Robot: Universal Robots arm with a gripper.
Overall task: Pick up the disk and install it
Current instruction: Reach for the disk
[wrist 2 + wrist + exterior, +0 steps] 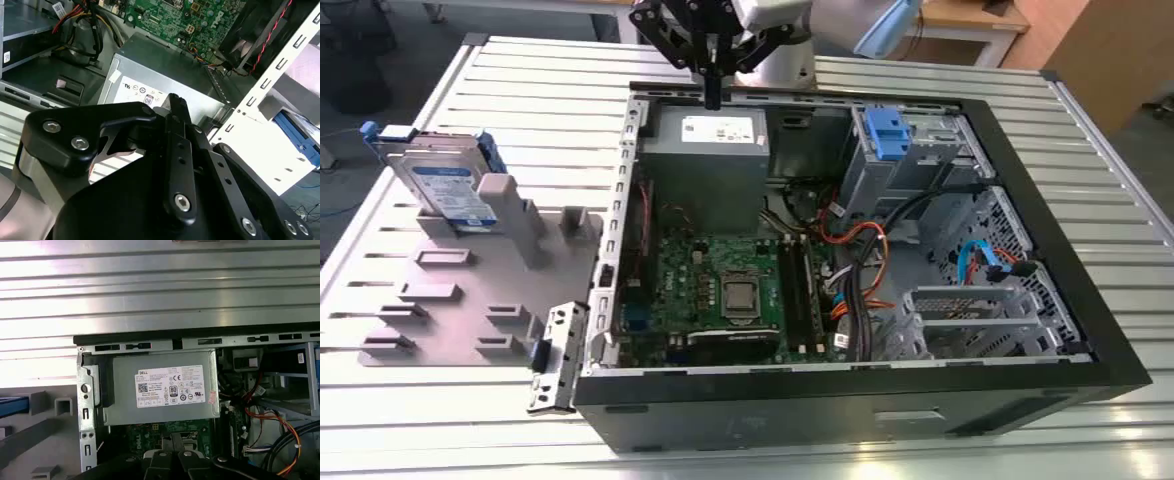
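The gripper (711, 97) hangs clenched on nothing over the far edge of the open case (854, 405). It is just above the power supply (707, 165), whose white label (170, 386) carries small black print and marks. The disk (430, 158) stands in a grey holder (454, 300) at the exterior view's left, outside the case, its white-and-blue sticker (456, 192) showing.

The tool (712, 95) is matte black, built of flat linkage bars on round pivots, narrowing to slim fingertips (176, 102). Silver socket-head screws (182, 201) seat in the links and rounded knuckle housings. Behind the tool, the arm (781, 25) is pale grey-white with a light blue joint cap (887, 30).
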